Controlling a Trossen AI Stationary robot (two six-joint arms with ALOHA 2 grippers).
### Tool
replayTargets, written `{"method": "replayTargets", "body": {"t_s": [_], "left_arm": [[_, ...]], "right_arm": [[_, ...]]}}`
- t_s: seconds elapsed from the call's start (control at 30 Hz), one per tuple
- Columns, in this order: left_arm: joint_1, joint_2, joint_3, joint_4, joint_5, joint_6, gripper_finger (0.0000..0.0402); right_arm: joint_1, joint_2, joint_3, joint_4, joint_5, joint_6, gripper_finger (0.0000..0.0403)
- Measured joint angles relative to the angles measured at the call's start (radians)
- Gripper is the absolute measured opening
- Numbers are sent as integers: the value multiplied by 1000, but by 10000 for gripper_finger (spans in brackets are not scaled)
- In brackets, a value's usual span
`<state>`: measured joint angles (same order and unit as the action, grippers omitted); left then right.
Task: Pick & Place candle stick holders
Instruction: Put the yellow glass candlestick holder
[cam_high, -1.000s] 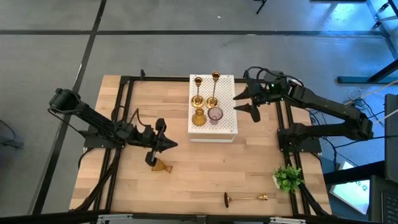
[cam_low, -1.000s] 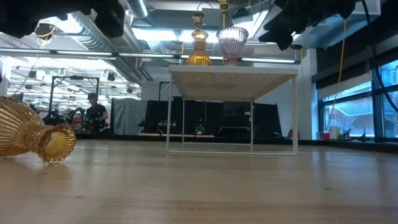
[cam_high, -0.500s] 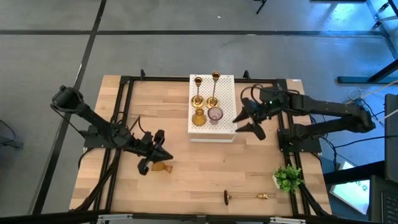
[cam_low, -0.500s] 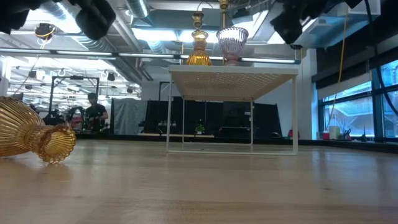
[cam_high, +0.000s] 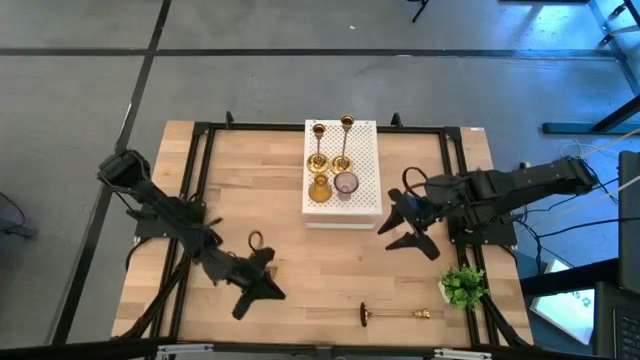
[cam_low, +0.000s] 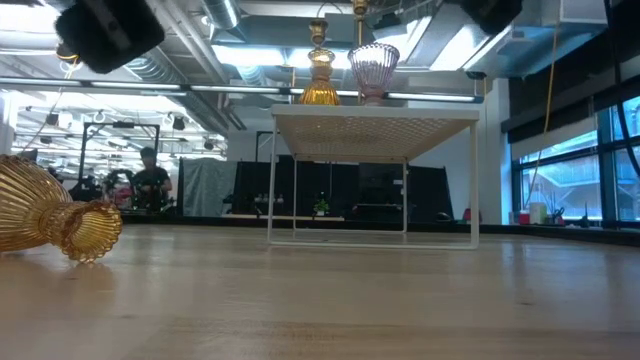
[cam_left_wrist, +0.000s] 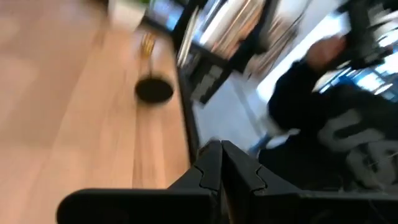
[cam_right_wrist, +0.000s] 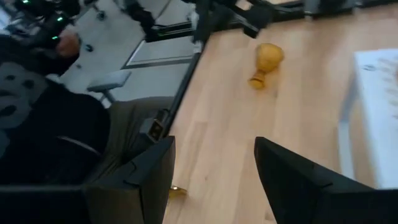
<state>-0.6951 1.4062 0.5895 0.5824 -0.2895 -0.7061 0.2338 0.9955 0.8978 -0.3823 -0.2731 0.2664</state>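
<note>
Two brass candlesticks (cam_high: 316, 146) (cam_high: 345, 138), an amber glass holder (cam_high: 318, 188) and a pinkish-purple glass holder (cam_high: 346, 184) stand upright on the white perforated box (cam_high: 365, 160). A third brass candlestick (cam_high: 395, 318) lies on its side near the table's near edge. Another amber glass holder (cam_right_wrist: 266, 62) (cam_low: 50, 220) lies on its side on the table; my left arm hides it in the high view. My left gripper (cam_high: 278, 294) (cam_left_wrist: 221, 165) is shut and empty, between that holder and the lying candlestick (cam_left_wrist: 153, 90). My right gripper (cam_high: 390, 235) (cam_right_wrist: 214, 168) is open and empty, right of the box's near corner.
A small green plant (cam_high: 462, 285) stands at the near right. A black frame (cam_high: 200, 135) runs around the tabletop. A person in dark clothes (cam_left_wrist: 336, 124) (cam_right_wrist: 37, 118) is beyond the table's near edge. Bare wood (cam_high: 330, 265) lies between the box and the lying candlestick.
My left gripper has gone toward the table's near edge, past the lying amber holder, turning toward the lying brass candlestick. My right gripper has gone from beside the box's far right corner toward the near edge, staying open. The holders have kept still.
</note>
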Motion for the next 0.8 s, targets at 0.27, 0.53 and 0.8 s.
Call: {"method": "replayTargets", "body": {"t_s": [0.27, 0.53, 0.8], "left_arm": [[-51, 3, 256, -565, 4, -178, 2], [-158, 2, 295, -873, -48, -516, 2], [-328, -4, 294, -1208, -307, -892, 2]], "right_arm": [[38, 0, 0, 30, 4, -8, 222], [83, 1, 0, 29, 4, -8, 222], [93, 1, 0, 28, 10, -20, 222]]}}
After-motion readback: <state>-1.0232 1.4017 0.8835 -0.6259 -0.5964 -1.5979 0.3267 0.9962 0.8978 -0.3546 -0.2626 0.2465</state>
